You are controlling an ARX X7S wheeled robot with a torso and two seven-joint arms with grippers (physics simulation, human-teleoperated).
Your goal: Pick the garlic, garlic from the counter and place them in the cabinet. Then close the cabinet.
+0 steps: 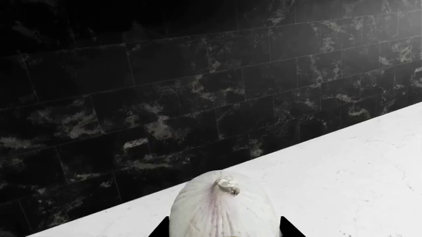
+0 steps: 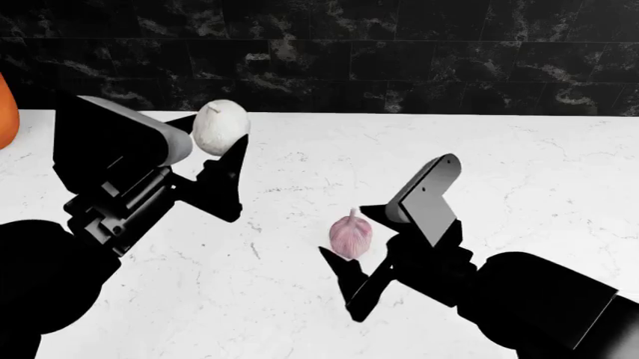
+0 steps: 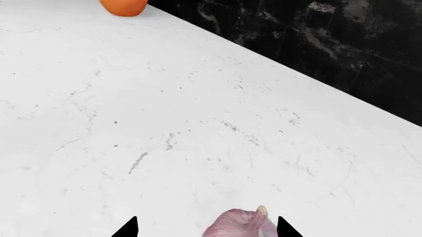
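Observation:
The white garlic sits between the fingers of my left gripper, near the back of the counter. In the left wrist view this garlic fills the whole gap of the left gripper, touching both black fingertips. The pinkish-purple garlic rests on the counter inside my right gripper, which is open. In the right wrist view that garlic lies close to one fingertip of the right gripper, with a wide gap to the other. The cabinet is out of view.
An orange plant pot stands at the counter's far left edge, also visible as the pot in the right wrist view. Black marbled wall tiles rise behind the counter.

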